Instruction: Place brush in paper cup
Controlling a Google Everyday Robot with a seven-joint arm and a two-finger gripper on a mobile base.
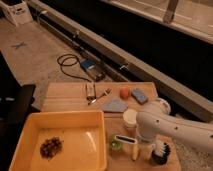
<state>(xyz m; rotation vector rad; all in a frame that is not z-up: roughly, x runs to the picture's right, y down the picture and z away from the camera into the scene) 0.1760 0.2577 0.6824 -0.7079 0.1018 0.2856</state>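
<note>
Grey concrete floor fills the upper left of the frame, with a coiled black cable (69,62) and a small blue box (90,67) lying on it. A dark channel runs diagonally behind them. Below this stands the wooden desk (65,95).

On the lower left part of the desk there is a yellow tray (30,127), and a dark clump (50,147) lies inside it near its left side. Near the far edge of the desk are some small utensils (91,93), an orange round object (124,93) and a blue block (140,96). A flat grey-blue piece (115,105) lies just below them.

The paper cup (130,119) stands upright in the middle of the desk, just right of the tray. A small green cup (116,144) stands below it, close to the tray corner.

The brush (126,139) stands upright in a dark cup at the lower right. A separate white piece with a black band lies near the green cup, and the brush's dark bristle head is at the right near the desk edge. It is below the paper cup, not in it. A yellowish long vegetable (135,152) lies just beside the white piece.

The white arm comes in from the right and bends down. The tool (144,143) is over the dark cup, with its fingers together and clamped on the brush
</note>
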